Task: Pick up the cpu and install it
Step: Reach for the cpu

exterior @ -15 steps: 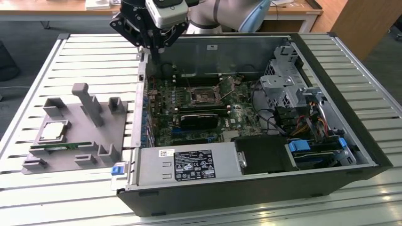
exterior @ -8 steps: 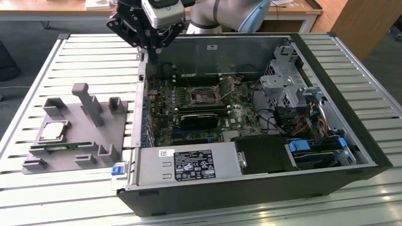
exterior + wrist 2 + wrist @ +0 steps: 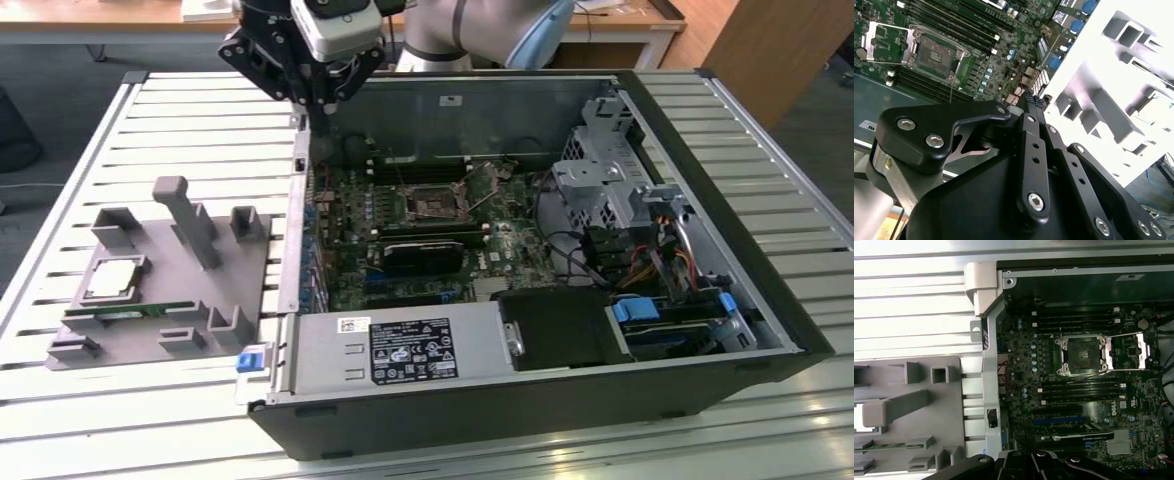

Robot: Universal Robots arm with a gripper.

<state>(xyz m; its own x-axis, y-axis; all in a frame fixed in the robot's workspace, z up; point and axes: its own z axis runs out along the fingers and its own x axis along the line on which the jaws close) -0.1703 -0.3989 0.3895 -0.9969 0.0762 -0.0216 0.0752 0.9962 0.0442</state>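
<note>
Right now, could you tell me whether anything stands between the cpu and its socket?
Yes: the cpu sits in the tray; the tray's tall post and the case wall stand roughly between it and the open socket.

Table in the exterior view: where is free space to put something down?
Bare slats lie behind the grey tray, up to the far edge of the table, and along its near edge. The open computer case is crowded inside; the tray holds the cpu.

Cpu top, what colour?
The cpu is shiny silver-grey, resting on the grey tray; best seen in the exterior view.
</note>
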